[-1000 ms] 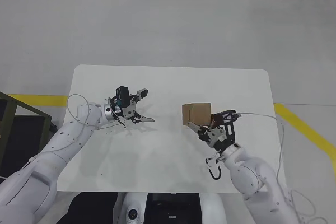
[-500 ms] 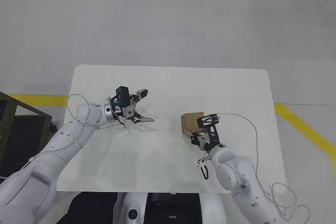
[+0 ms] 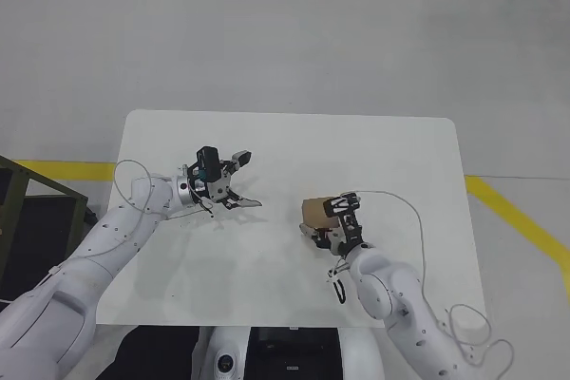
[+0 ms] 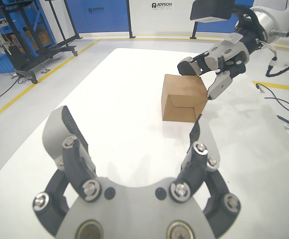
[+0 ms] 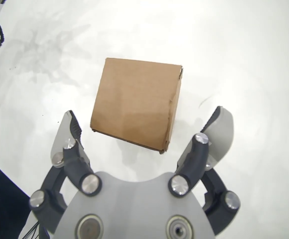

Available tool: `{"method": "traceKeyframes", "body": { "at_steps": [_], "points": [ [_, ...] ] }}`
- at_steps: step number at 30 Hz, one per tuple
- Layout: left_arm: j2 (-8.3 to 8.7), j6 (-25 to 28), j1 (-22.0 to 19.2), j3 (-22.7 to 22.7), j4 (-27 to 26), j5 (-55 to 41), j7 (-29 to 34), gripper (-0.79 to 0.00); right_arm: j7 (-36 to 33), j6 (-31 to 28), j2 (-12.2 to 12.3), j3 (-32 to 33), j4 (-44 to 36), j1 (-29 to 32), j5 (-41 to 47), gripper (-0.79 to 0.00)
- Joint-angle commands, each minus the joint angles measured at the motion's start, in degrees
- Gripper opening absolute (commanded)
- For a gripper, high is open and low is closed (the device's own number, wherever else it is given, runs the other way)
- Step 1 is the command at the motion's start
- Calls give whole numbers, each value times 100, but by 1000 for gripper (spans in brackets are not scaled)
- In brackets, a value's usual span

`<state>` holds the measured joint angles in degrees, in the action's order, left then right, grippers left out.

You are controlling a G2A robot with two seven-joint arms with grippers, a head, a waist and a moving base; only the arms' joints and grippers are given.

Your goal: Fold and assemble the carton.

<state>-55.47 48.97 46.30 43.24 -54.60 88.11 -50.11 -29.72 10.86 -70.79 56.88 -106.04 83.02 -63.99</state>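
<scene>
A white table [image 3: 294, 142] with rounded corners carries a single brown cardboard box [image 3: 313, 209]. The box sits flat on the tabletop, a little to the right of the middle and about halfway between the near and far edges. In the left wrist view the box [image 4: 183, 98] stands upright on the glossy table [image 4: 124, 80], and its facing side shows folded flaps meeting along a seam. From the right wrist view the box's top [image 5: 137, 103] is a plain closed panel, and the table [image 5: 209, 38] around it shows faint grey smudges.

brown carton [image 3: 313, 207] on white table [image 3: 285, 133], right tool [image 3: 332, 218] over it, left tool [image 3: 251, 179] splayed, apart
</scene>
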Motion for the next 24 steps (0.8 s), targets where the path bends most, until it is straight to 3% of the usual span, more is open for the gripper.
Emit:
{"method": "traceKeyframes", "body": {
  "at_steps": [1, 10, 14, 18, 24],
  "points": [
    [0, 0, 0, 0, 0, 0, 0, 0, 290, -151, 5, 102, -200, 110, 205, 0],
    [0, 0, 0, 0, 0, 0, 0, 0, 1881, -1677, 150, 1363, -973, 950, 1522, 0],
    [0, 0, 0, 0, 0, 0, 0, 0, 2680, -2227, 192, 1951, -881, 1068, 1738, 0],
    [0, 0, 0, 0, 0, 0, 0, 0, 3317, -2214, 201, 2362, -569, 969, 1560, 0],
    [0, 0, 0, 0, 0, 0, 0, 0, 3580, -2018, 203, 2706, -235, 767, 1382, 0]
  ]
}}
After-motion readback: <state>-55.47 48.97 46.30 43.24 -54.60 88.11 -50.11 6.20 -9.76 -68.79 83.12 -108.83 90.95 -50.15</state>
